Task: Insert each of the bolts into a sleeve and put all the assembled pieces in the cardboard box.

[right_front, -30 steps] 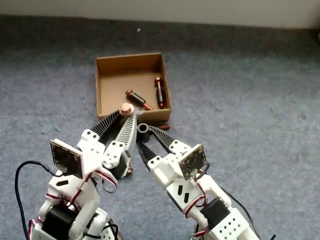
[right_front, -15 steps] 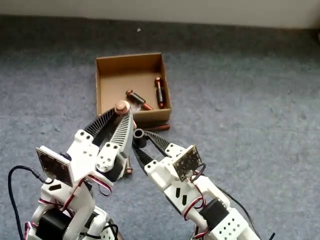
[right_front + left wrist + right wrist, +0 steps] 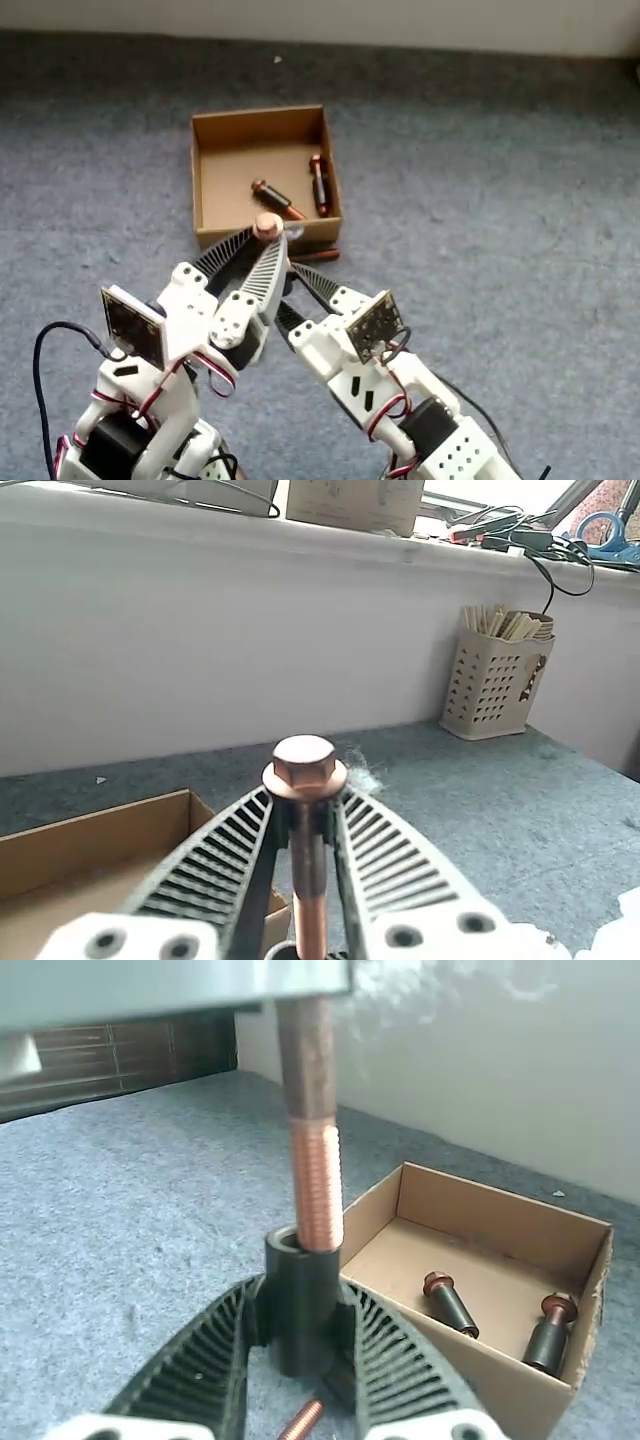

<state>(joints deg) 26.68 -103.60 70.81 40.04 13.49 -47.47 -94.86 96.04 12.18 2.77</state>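
Observation:
My left gripper is shut on a copper bolt, held upright with its hex head up. Directly below, my right gripper is shut on a black sleeve, also upright. The bolt's threaded tip meets the rim of the sleeve's bore, slightly off to one side. The cardboard box lies just beyond both grippers. Inside it lie two assembled pieces.
A loose copper bolt lies on the grey carpet against the box's near wall, under my grippers. Open carpet stretches to the right of the box. A white wall with a perforated holder stands behind.
My left gripper has carried the bolt right and toward the sleeve, so it now covers the sleeve in the high view. The right gripper drew back slightly and then held.

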